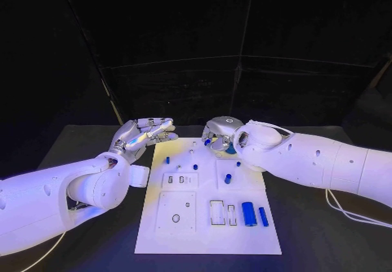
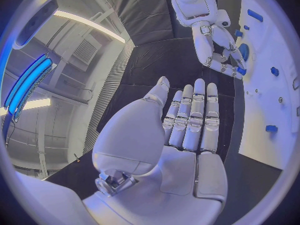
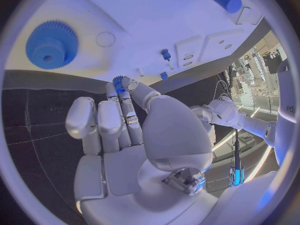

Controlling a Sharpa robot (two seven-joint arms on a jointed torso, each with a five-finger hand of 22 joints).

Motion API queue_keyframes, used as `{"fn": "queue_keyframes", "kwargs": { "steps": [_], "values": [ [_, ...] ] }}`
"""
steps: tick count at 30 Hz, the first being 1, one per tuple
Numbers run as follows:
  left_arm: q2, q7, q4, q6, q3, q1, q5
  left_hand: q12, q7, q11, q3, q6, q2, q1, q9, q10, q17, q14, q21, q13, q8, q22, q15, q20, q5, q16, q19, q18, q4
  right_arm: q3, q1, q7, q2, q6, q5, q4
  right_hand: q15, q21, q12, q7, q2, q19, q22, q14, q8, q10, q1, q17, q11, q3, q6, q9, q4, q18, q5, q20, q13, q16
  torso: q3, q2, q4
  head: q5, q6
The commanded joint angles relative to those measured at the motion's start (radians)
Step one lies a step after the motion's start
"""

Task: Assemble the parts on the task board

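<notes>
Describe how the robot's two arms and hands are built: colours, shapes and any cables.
Both arms are smooth, rounded white shells with small dark holes. The left hand and right hand are silver, with segmented metal fingers and pale palm pads. Thin white cables trail beside the right arm.

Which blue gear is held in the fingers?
The small gear, pinched by the right hand. The large gear lies free on the task board.

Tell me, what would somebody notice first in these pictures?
Two big white arms meet over the far end of a white board. The right hand pinches a tiny blue gear, with a big blue gear lying on the board nearby. The left hand is empty, fingers straight, beside the board.
</notes>
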Motion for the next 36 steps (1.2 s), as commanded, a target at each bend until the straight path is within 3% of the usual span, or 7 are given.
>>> {"fn": "queue_keyframes", "kwargs": {
  "steps": [1, 10, 16, 19, 25, 27, 36],
  "values": [
    [0.001, 0.006, -0.002, 0.013, 0.001, 0.002, -0.007, -0.003, 0.003, 0.003, 0.000, 0.005, 0.001, 0.002, -0.002, 0.006, 0.001, -0.001, -0.002, -0.001, -0.004, -0.002, 0.004, 0.001, 0.004, -0.003, 0.006, 0.014, -0.005, 0.001, 0.002, 0.013, 0.026, -0.060, 0.005, -0.031, -0.003, 0.003, 0.004, 0.004, -0.012, -0.003, 0.000, 0.015, -0.007, 0.016, 0.000, -0.001, -0.012, 0.008, -0.002, -0.002, 0.002, -0.019, 0.005, -0.001, 0.007, 0.003, -0.0012, 0.002, 0.0030, 0.004, 0.003],
    [0.005, 0.006, -0.012, 0.014, 0.001, 0.005, -0.007, -0.005, 0.004, 0.003, 0.000, 0.005, 0.001, 0.002, -0.002, 0.006, 0.001, -0.001, -0.002, -0.001, -0.004, -0.002, 0.004, 0.001, 0.004, -0.004, 0.007, 0.014, -0.006, 0.001, 0.002, 0.022, 0.094, -0.048, 0.006, -0.106, -0.001, 0.006, 0.004, 0.006, -0.021, -0.004, 0.002, 0.014, -0.011, 0.012, -0.008, -0.001, -0.010, 0.013, -0.004, -0.003, 0.007, -0.019, 0.007, 0.001, 0.008, 0.007, -0.0018, 0.004, 0.0068, 0.007, 0.006],
    [0.008, 0.006, -0.015, 0.015, 0.001, 0.007, -0.007, -0.005, 0.004, 0.003, 0.000, 0.005, 0.001, 0.002, -0.002, 0.006, 0.001, -0.001, -0.002, -0.001, -0.004, -0.002, 0.004, 0.001, 0.004, -0.004, 0.007, 0.014, -0.006, 0.001, 0.001, 0.027, 0.119, -0.025, 0.006, -0.133, -0.001, 0.007, 0.003, 0.006, -0.025, -0.005, 0.003, 0.014, -0.014, 0.009, -0.010, -0.001, -0.009, 0.014, -0.006, -0.004, 0.008, -0.019, 0.002, 0.002, 0.009, 0.008, -0.0008, 0.004, 0.0026, 0.013, 0.004],
    [0.010, 0.006, -0.014, 0.016, 0.001, 0.012, -0.007, -0.005, 0.004, 0.003, 0.000, 0.005, 0.001, 0.002, -0.002, 0.006, 0.001, -0.001, -0.002, -0.001, -0.004, -0.002, 0.004, 0.001, 0.004, -0.004, 0.007, 0.014, -0.006, 0.001, 0.001, 0.030, 0.132, -0.009, 0.006, -0.147, 0.000, 0.007, 0.002, 0.006, -0.027, -0.004, 0.004, 0.014, -0.015, 0.007, -0.011, 0.000, -0.009, 0.015, -0.008, -0.004, 0.008, -0.019, 0.000, 0.002, 0.009, 0.010, -0.0020, 0.007, 0.0025, 0.011, 0.008],
    [0.012, 0.006, -0.013, 0.015, 0.001, 0.017, -0.007, -0.005, 0.004, 0.003, 0.001, 0.005, 0.001, 0.003, -0.002, 0.006, 0.001, -0.001, -0.003, -0.002, -0.005, -0.002, 0.004, 0.001, 0.004, -0.004, 0.007, 0.014, -0.006, 0.001, 0.000, 0.030, 0.144, 0.009, 0.006, -0.164, 0.000, 0.007, 0.001, 0.007, -0.028, -0.005, 0.003, 0.014, -0.015, 0.005, -0.012, -0.001, -0.008, 0.015, -0.008, -0.005, 0.009, -0.019, -0.001, 0.003, 0.008, 0.010, -0.0010, 0.009, 0.0046, 0.014, -0.001],
    [0.012, 0.006, -0.013, 0.015, 0.001, 0.018, -0.007, -0.006, 0.004, 0.003, 0.001, 0.005, 0.001, 0.003, -0.002, 0.006, 0.001, -0.001, -0.003, -0.002, -0.005, -0.002, 0.005, 0.001, 0.004, -0.005, 0.007, 0.014, -0.007, 0.001, 0.000, 0.031, 0.146, 0.015, 0.006, -0.169, 0.000, 0.007, 0.001, 0.007, -0.028, -0.005, 0.003, 0.014, -0.016, 0.005, -0.013, -0.001, -0.008, 0.015, -0.008, -0.005, 0.009, -0.019, -0.002, 0.003, 0.008, 0.010, -0.0018, 0.009, 0.0021, 0.016, -0.002],
    [0.013, 0.006, -0.013, 0.014, 0.001, 0.020, -0.007, -0.006, 0.004, 0.003, 0.001, 0.005, 0.001, 0.003, -0.002, 0.006, 0.001, -0.001, -0.003, -0.002, -0.005, -0.002, 0.005, 0.001, 0.004, -0.005, 0.007, 0.014, -0.007, 0.001, -0.001, 0.032, 0.156, 0.036, 0.006, -0.182, 0.001, 0.007, 0.000, 0.007, -0.035, -0.007, 0.002, 0.013, -0.018, 0.001, -0.015, -0.004, -0.008, 0.014, -0.011, -0.005, 0.010, -0.019, -0.004, 0.003, 0.008, 0.009, -0.0018, 0.009, 0.0024, 0.015, -0.007]
  ]
}}
